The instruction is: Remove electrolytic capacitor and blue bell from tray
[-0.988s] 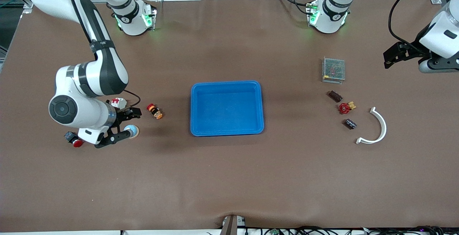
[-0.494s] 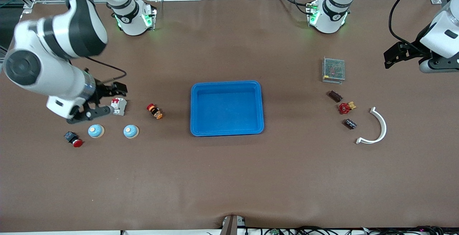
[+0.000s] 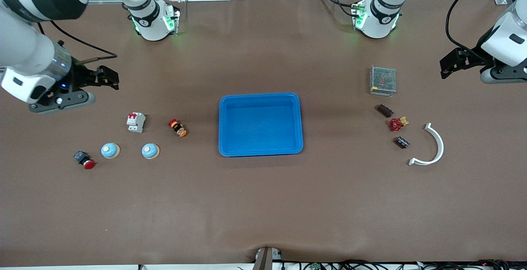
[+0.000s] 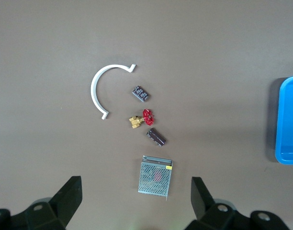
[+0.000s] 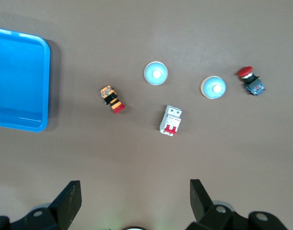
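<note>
Right hand [image 3: 103, 81] hangs high over bare table [image 3: 263, 204] at the right arm's end, fingers [image 5: 70, 201] spread wide and holding nothing. The two bells lie well apart from it, nearer the front camera: one bell [image 3: 110, 150] beside the red push button [image 3: 84, 160], the other bell [image 3: 150, 151] toward the blue tray [image 3: 260, 124]. A white breaker [image 3: 136, 122] and a small orange switch [image 3: 178, 128] sit between hand and bells.

Left hand [image 3: 448, 62] is up over the table at the left arm's end, fingers [image 4: 70, 199] wide, empty. The capacitor [image 3: 402, 142] lies well away from it, nearer the camera, just beside the red valve [image 3: 396, 124] and the white arc [image 3: 432, 146]. A dark block [image 3: 385, 110] and a mesh box [image 3: 383, 80] lie farther up.
</note>
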`<action>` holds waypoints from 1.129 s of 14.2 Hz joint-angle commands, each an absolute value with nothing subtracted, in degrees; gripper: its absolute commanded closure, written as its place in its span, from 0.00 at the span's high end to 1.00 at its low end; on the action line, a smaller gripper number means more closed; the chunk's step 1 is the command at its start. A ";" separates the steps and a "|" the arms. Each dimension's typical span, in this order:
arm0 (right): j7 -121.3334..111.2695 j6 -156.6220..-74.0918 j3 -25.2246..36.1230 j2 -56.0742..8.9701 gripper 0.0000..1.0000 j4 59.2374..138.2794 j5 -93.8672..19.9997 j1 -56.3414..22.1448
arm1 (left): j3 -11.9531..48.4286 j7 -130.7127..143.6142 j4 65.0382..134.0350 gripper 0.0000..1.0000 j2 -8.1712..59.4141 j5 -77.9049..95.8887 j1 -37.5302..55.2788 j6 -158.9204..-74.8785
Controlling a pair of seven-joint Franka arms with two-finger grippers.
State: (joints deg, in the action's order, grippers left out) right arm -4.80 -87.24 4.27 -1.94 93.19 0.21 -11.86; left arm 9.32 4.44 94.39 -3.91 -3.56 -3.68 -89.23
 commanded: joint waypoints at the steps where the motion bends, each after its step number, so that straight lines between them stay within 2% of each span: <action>1: -4.13 -86.31 3.60 1.84 1.00 94.83 1.14 -9.15 | 9.49 3.69 92.81 1.00 -3.16 -2.55 -3.52 -88.07; 16: -3.96 -86.75 3.60 2.64 1.00 92.11 1.14 -2.29 | 9.40 4.04 92.72 1.00 -2.90 -3.16 -3.60 -87.98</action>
